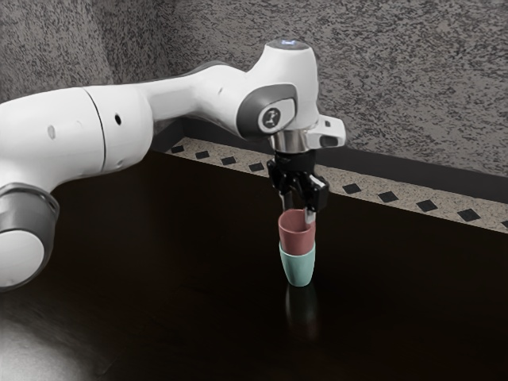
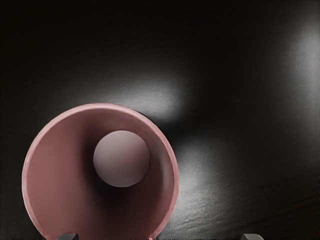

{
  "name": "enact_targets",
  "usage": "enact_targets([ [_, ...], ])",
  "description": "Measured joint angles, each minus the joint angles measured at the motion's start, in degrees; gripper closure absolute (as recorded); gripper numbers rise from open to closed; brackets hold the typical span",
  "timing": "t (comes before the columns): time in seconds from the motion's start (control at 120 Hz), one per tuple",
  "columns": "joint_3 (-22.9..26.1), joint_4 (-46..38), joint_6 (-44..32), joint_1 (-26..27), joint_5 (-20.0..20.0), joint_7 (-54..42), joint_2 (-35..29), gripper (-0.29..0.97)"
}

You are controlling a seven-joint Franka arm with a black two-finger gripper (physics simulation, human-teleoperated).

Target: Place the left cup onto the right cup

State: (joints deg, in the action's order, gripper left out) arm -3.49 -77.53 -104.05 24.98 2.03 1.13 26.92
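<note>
Exterior: gripper [image 1: 302,205] at frame centre, fingers spread, tips at the rim of the red cup [image 1: 296,232]. The red cup sits upright, nested in the teal cup [image 1: 298,270] on the dark table [image 1: 159,302].
Wrist: the red cup [image 2: 55,190] lies open-mouthed right under the hand, fingertips [image 2: 67,236] set wide apart.

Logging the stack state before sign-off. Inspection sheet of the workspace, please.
Surface: dark glossy table, showing soft reflections.
Job's things: dusty-red tapered cup sits upright, nested in the teal tapered cup, which stands on the table.
Clutter: nothing seen.
Gripper: black two-finger gripper, open, right at the red cup's rim.
Cables: nothing seen.
Surroundings: grey speckled wall; pale border strip with dark diamonds along the table's far edge.
</note>
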Motion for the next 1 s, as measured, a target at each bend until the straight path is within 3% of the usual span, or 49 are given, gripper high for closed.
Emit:
enact_targets([
  [0.433,-0.4,-1.0,2.8,-1.6,-0.1,-0.1,-4.7,0.08],
  [1.0,-0.1,-3.5,7.4,-8.6,-0.6,-0.1,-11.4,0.02],
])
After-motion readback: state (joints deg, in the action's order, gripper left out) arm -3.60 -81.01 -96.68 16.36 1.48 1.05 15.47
